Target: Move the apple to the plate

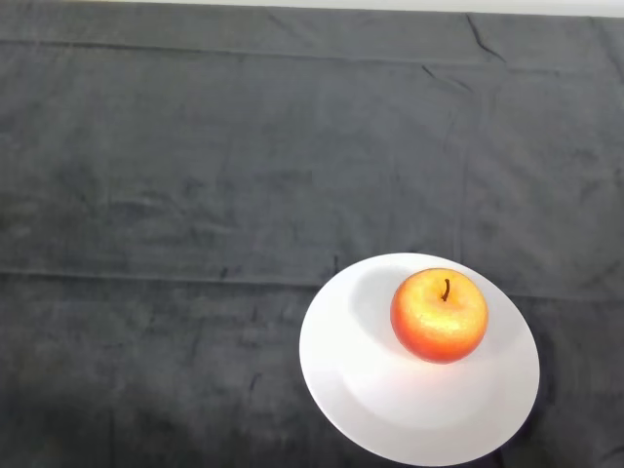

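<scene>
A red and yellow apple [440,315] with a dark stem stands upright on a white round plate [390,400] in the lower right of the head view. The apple rests on the plate's far right part. The plate lies on the dark cloth.
The dark grey cloth [195,195] covers the whole table, with creases running across it. Its far edge shows as a pale strip [390,5] along the top of the view.
</scene>
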